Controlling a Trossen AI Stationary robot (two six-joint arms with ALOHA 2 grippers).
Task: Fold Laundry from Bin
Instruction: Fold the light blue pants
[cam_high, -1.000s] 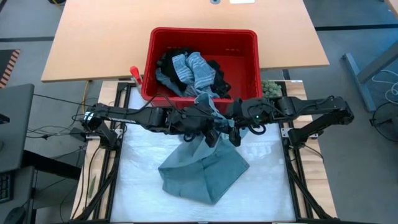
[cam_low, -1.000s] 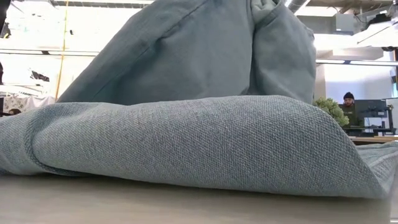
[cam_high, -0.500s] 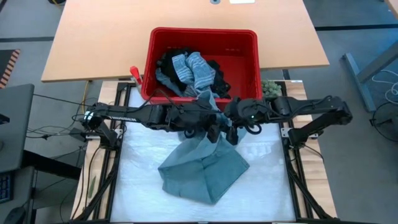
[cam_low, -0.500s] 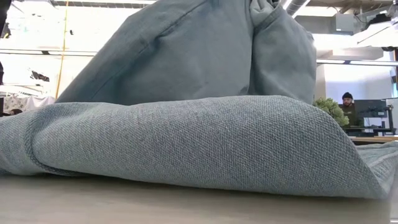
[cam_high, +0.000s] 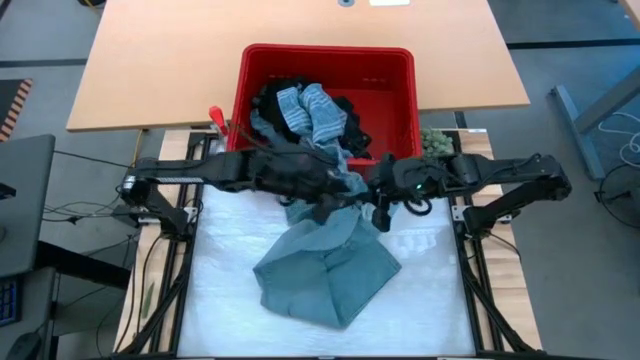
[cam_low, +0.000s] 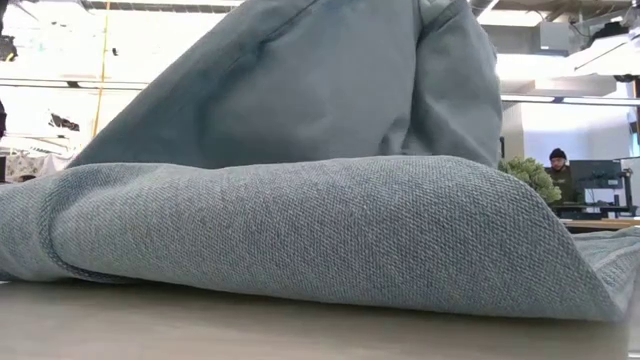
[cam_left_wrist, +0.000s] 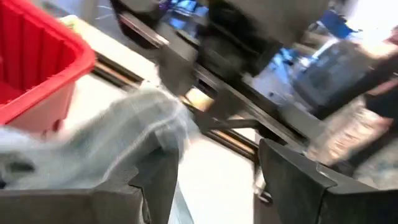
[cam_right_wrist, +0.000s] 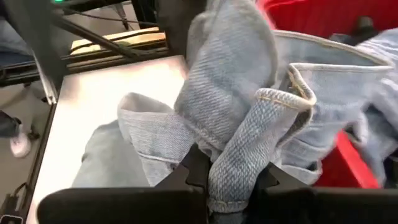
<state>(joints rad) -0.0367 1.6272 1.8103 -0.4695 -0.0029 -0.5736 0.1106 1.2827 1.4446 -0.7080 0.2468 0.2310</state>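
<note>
The right hand (cam_right_wrist: 217, 180) pinches the light blue-grey garment (cam_high: 325, 265) at its raised end just in front of the bin (cam_high: 325, 60); the cloth runs down onto the surface (cam_high: 225, 290). The left hand (cam_left_wrist: 214, 180) stands open beside it, equally near, with the cloth right against its finger

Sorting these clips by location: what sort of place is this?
Probably a robotics lab or open workshop: two arms on a framed table, a red bin of laundry, and a person at a monitor behind.
</note>
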